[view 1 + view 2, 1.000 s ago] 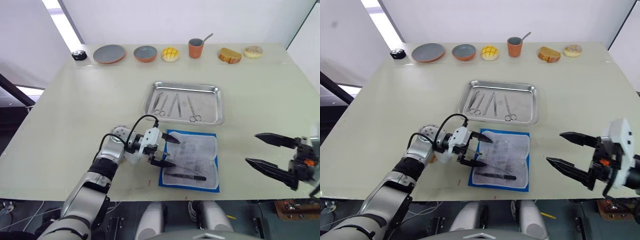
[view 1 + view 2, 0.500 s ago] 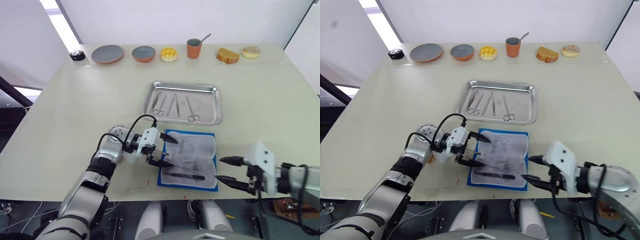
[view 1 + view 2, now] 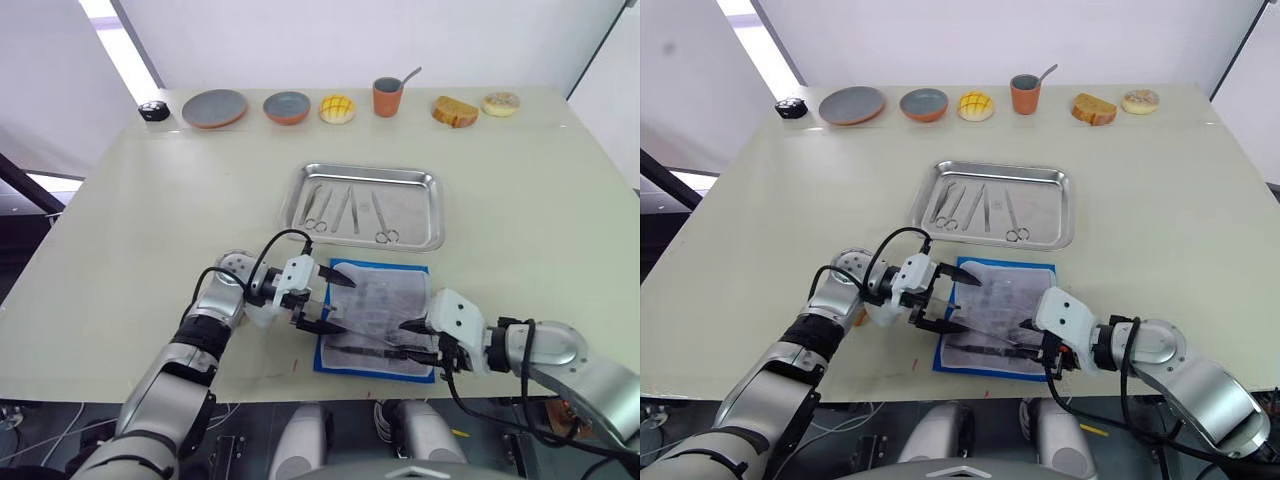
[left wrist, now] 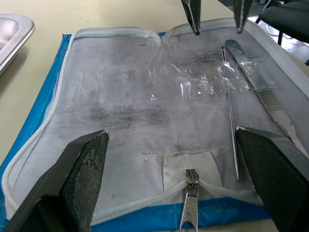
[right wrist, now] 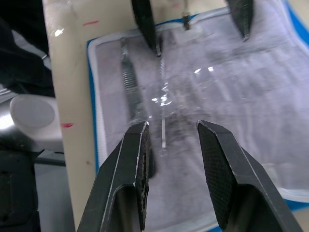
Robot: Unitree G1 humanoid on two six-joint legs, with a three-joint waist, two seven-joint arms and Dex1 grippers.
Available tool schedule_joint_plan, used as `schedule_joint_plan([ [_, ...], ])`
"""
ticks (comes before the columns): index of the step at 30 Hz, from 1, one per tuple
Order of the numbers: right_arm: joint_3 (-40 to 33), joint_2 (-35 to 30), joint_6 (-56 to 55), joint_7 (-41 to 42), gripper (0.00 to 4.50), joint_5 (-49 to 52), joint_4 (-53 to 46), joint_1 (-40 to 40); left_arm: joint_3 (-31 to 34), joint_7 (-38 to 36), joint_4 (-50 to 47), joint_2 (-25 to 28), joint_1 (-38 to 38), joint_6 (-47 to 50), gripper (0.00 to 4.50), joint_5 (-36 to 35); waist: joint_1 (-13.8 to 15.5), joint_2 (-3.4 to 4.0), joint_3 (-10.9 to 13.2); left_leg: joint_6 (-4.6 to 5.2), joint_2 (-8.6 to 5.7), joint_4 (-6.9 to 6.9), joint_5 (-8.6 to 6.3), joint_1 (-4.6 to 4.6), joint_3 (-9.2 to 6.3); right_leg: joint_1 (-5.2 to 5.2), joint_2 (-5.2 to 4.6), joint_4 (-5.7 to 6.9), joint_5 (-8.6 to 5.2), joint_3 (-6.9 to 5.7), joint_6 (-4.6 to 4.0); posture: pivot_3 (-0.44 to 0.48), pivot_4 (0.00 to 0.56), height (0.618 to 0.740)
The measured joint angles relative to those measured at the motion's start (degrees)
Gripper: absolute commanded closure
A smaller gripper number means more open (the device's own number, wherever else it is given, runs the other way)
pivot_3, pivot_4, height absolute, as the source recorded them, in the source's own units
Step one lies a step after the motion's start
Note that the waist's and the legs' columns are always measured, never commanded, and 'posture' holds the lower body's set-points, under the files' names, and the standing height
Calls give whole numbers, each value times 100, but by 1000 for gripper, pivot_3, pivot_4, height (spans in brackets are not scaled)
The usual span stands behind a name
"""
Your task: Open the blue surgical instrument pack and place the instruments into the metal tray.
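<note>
The blue surgical instrument pack (image 3: 379, 320) lies unzipped on the tabletop (image 3: 150, 210), just before the metal tray (image 3: 366, 207). Left gripper (image 3: 337, 301) and right gripper (image 3: 410, 340) hover over it, the left's jaws wide, the right's partly open, both empty.

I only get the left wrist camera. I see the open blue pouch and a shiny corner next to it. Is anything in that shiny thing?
Observer: Yes. That corner is the metal tray, and several instruments lie in its left half.
Operator: Whose pointy black tips are poking in at the other side of the pouch?
Observer: The right gripper. It is partly open, reaching over the near right part of the blue surgical instrument pack.
Operator: Is there other stuff on the table?
Observer: An orange cup with a spoon in it stands at the far edge.
</note>
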Motion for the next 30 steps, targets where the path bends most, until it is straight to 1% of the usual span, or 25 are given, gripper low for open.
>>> schedule_joint_plan([
  [9,279,61,-108,31,2982,-372,303,-136,-5,0,-117,47,39,71,0,-1,-9,-1,0,0,3,0,0,-2,1,-4,3,0,1,1,-1,0,150,740],
  [18,540,219,-228,4,2982,-732,394,-193,-26,0,-248,112,56,200,0,0,-10,-2,1,0,5,0,0,-2,0,-5,4,0,1,-1,-2,0,150,740],
  [19,583,242,-240,-3,3245,-782,394,-206,-29,0,-255,115,59,208,0,0,-10,-2,1,0,6,0,0,-2,0,-5,5,1,1,-1,-2,0,150,740],
  [20,590,248,-240,-4,3394,-797,395,-206,-29,0,-256,116,60,209,0,0,-10,-2,1,0,6,0,0,-2,0,-5,5,1,1,-1,-2,0,150,740],
  [21,632,274,-238,-6,3689,-837,395,-205,-33,0,-259,121,61,212,0,0,-10,-3,0,0,6,0,0,-2,0,-5,5,1,1,-1,-2,0,150,740],
  [23,690,305,-229,-5,4483,-855,393,-197,-44,0,-260,122,60,213,0,0,-10,-3,0,0,7,0,0,-1,-1,-5,6,1,1,-2,-3,0,150,740],
  [30,678,225,-195,24,4483,-895,366,-230,-62,0,-263,128,55,213,0,-6,-5,-4,-2,0,7,4,0,-2,1,-4,5,1,3,-1,-6,0,150,740],
])
